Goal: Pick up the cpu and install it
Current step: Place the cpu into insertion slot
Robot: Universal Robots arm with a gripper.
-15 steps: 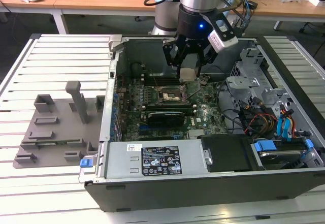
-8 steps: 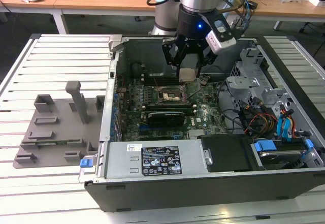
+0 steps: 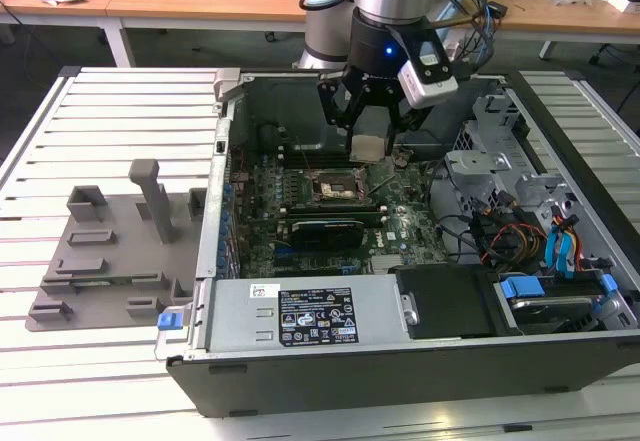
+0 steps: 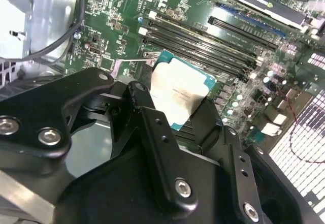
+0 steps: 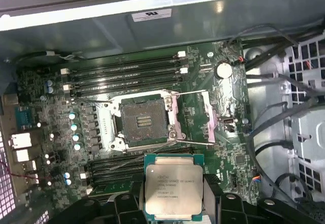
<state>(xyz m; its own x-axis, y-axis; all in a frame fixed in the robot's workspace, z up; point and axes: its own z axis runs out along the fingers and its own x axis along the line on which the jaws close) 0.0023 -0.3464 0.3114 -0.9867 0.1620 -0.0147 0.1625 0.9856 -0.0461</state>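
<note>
The cpu [image 5: 173,186] is up in the air, pinched by its two opposite edges in the claw [image 5: 173,199]. The black fingers [image 5: 212,196] are clamped on either side of it and the silver-grey lid faces the camera in the first wrist view. In the second wrist view the same chip [image 4: 177,93] sticks out past the claw's linkage, with its teal edge showing. It isn't seated anywhere. In the first wrist view the socket [image 5: 144,118] sits bare with its contact field exposed, apart from the cpu. Its metal load plate [image 5: 210,116] is flipped open to one side. Black memory slots [image 5: 127,74] run along the far side of the socket, another bank sits on the side nearer the cpu, and a coin cell [image 5: 222,70] lies just past the load plate. All of this is on the green motherboard [image 5: 61,107]. In the exterior view the arm reaches down into the open computer case [image 3: 212,251], holding the chip over the board a little toward the exterior view's right of the socket. A long black graphics card [image 3: 325,229] lies just in front of the socket. The grey power supply [image 3: 300,311] lies along the near side of the case. The case rests on a slatted white worktop [image 3: 110,101], with a grey fixture plate [image 3: 105,256] beside it on the exterior view's left.
</note>
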